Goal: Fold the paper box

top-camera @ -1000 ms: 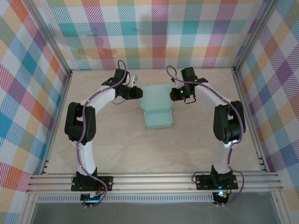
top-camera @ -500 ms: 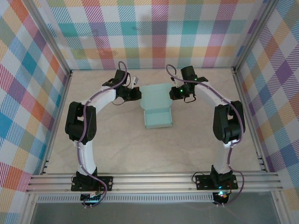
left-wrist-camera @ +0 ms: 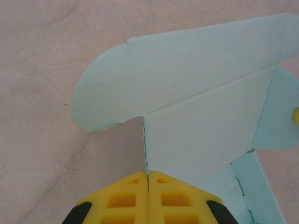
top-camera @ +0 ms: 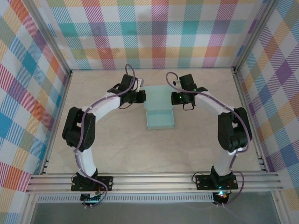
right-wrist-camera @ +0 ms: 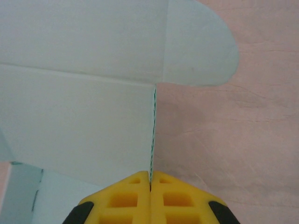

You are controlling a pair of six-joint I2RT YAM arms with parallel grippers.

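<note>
rail: aluminium rail (top-camera: pixel 154 181) runs along the near edge, with both arm bases bolted onto it
tabletop: pale, marbled-looking tabletop (top-camera: pixel 140 149), with a bare stretch between the rail and the card
paper box: mint-teal paper box (top-camera: pixel 161 120) sits mid-tabletop, a bit toward the far side, right between the two tools. The near part looks folded into a shallow tray and a flatter panel runs back from it
left tool: left tool (top-camera: pixel 139 96) is on the box's left edge. On its wrist cam the yellow pads (left-wrist-camera: pixel 121 200) are squeezed together with a thin card edge running straight into the seam, so it's clamped on the paper box
right tool: right tool (top-camera: pixel 177 97) is the mirror image on the right edge, pads (right-wrist-camera: pixel 180 200) pinched onto the card edge the same way
flaps: a rounded flap (left-wrist-camera: pixel 107 93) lies past the left tool and another (right-wrist-camera: pixel 201 51) lies past the right one, both over the tabletop
walls: pastel plaid walls (top-camera: pixel 159 32) at the back and sides
</note>
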